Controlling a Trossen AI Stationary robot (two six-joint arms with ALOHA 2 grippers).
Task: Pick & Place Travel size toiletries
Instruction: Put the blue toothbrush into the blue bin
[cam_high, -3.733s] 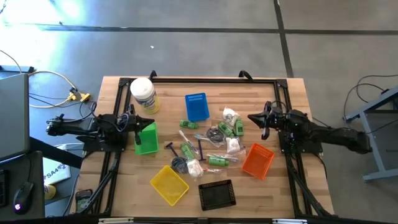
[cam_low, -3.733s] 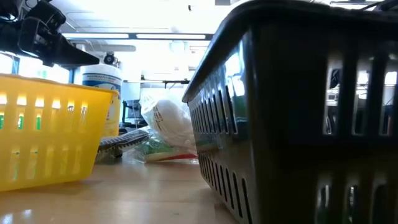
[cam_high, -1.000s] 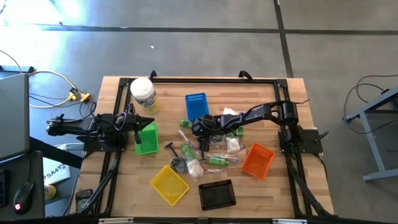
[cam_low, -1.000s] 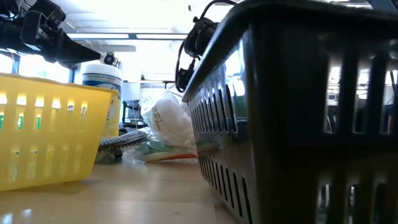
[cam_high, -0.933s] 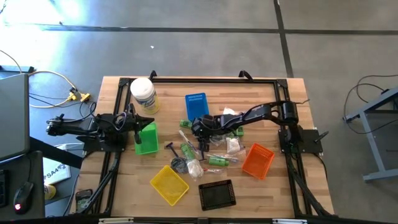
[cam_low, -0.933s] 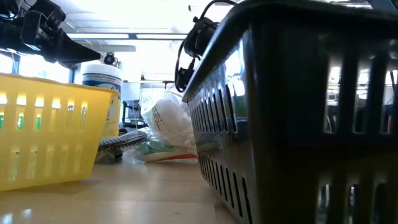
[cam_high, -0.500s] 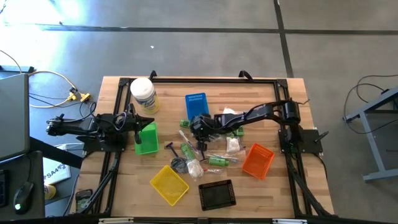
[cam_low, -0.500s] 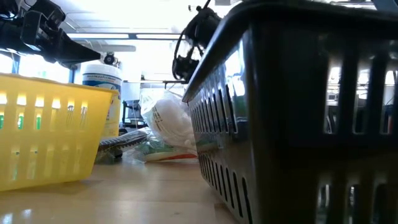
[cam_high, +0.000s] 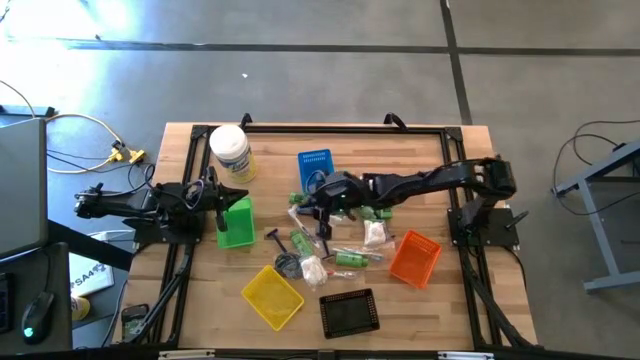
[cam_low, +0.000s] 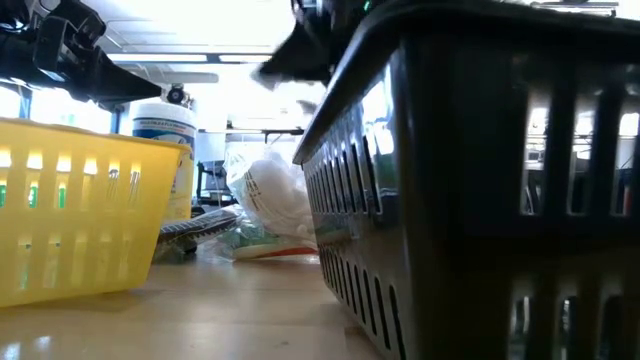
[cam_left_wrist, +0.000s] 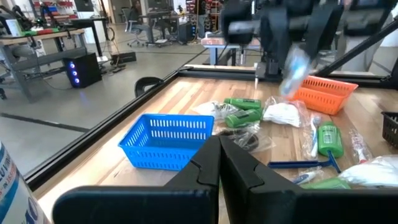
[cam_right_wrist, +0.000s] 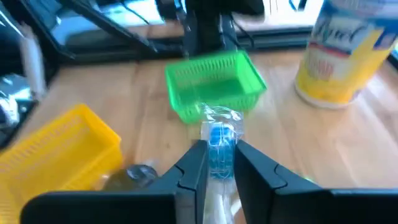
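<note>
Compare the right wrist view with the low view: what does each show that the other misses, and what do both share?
Only the right wrist view shows the right gripper shut on a clear-wrapped toothbrush, and the green tray beyond it. Only the low view shows the black tray up close, blocking most of the table, and a white sachet. Both show the yellow tray and the white tub with its yellow label.

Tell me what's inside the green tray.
The green tray looks empty in the right wrist view: only its mesh floor shows. Its near corner is hidden behind the wrapped toothbrush held in the right gripper.
</note>
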